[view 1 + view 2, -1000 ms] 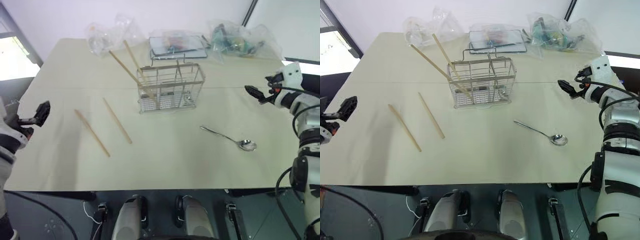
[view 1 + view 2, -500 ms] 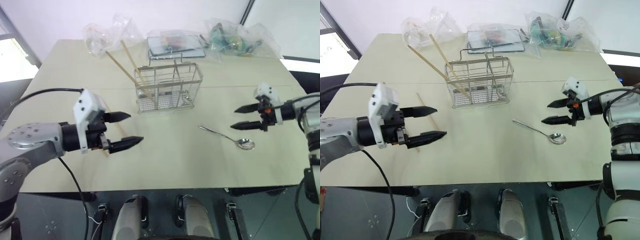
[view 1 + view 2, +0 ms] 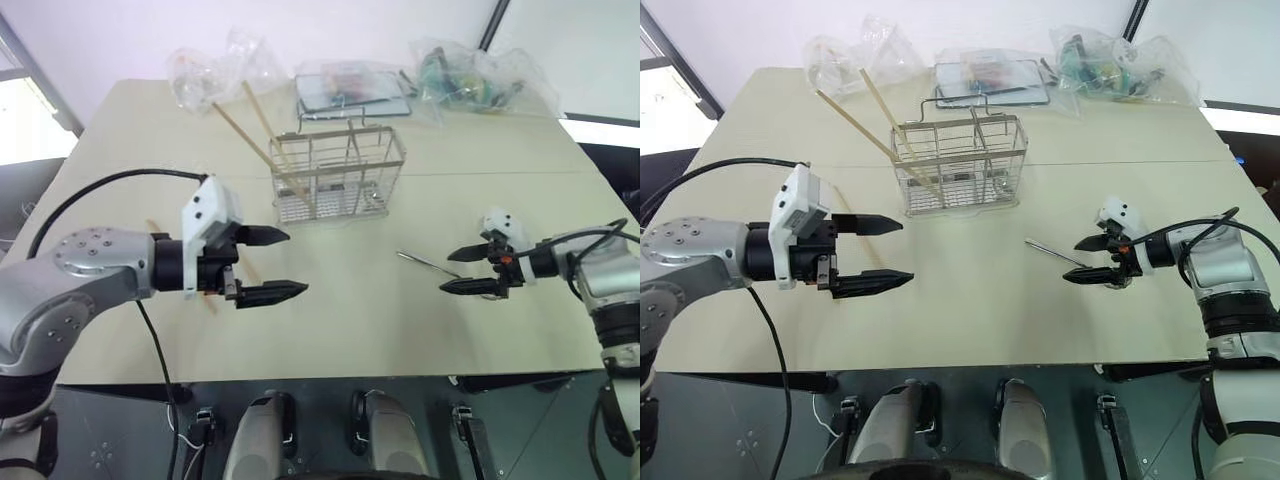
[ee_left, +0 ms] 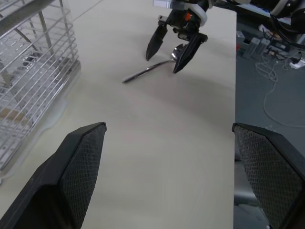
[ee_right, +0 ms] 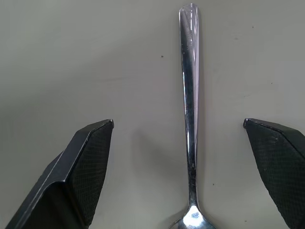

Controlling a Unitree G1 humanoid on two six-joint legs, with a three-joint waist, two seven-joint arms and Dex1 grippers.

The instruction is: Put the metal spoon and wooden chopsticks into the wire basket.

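Note:
The wire basket [image 3: 340, 175] stands at the table's middle back, with two wooden chopsticks [image 3: 250, 125] leaning out of its left end. More chopsticks lie flat on the table left of it, mostly hidden behind my left gripper [image 3: 297, 262]; a short piece [image 3: 840, 198] shows. That gripper is open, points right and hovers left of centre, holding nothing. The metal spoon [image 5: 189, 95] lies on the table at the right. My right gripper [image 3: 1070, 262] is open and low over it, one finger on each side of the handle, its bowl end toward the wrist.
A flat tray in plastic wrap [image 3: 355, 90] sits right behind the basket. Crumpled plastic bags lie at the back left [image 3: 210, 70] and back right [image 3: 480, 75]. The table's front edge [image 3: 330, 375] runs close below both grippers.
My left arm swung in from the table's left edge to hover over the loose chopsticks. My right gripper dropped and moved left until it straddled the spoon.

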